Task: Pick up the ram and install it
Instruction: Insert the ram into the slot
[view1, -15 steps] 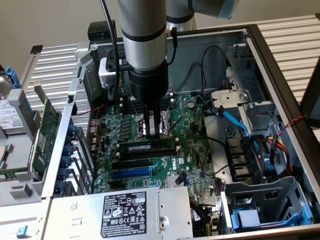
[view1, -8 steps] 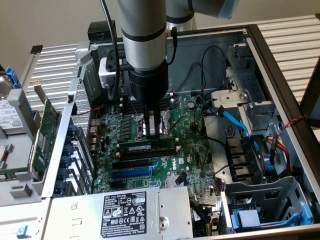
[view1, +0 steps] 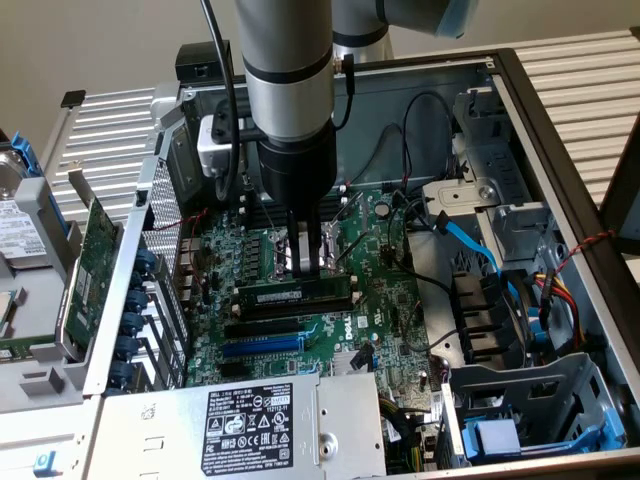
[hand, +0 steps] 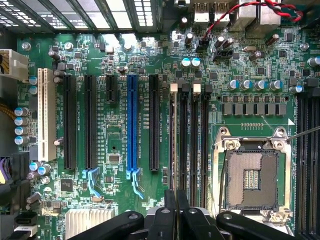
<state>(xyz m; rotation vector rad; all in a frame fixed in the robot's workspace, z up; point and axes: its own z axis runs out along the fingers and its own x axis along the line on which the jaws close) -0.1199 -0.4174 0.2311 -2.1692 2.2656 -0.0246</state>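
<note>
The ram (view1: 270, 298) is a long green stick with a white label. It stands on edge in the memory slot nearest the black expansion slots on the motherboard (view1: 390, 310). In the wrist view the ram (hand: 174, 145) shows edge-on as a thin line running under the fingers. My gripper (view1: 304, 268) reaches straight down into the open computer case, with its fingers pinched together over the middle of the stick's top edge. The wrist view has the gripper (hand: 176, 205) with both black fingers closed on that edge.
Empty black memory slots (hand: 192, 140) lie beside the ram, then the open CPU socket (hand: 252, 175). A blue slot (hand: 132, 120) and black expansion slots lie on the other side. A power supply (view1: 240, 425), blue cable (view1: 470, 240) and drive cage (view1: 540, 400) crowd the case.
</note>
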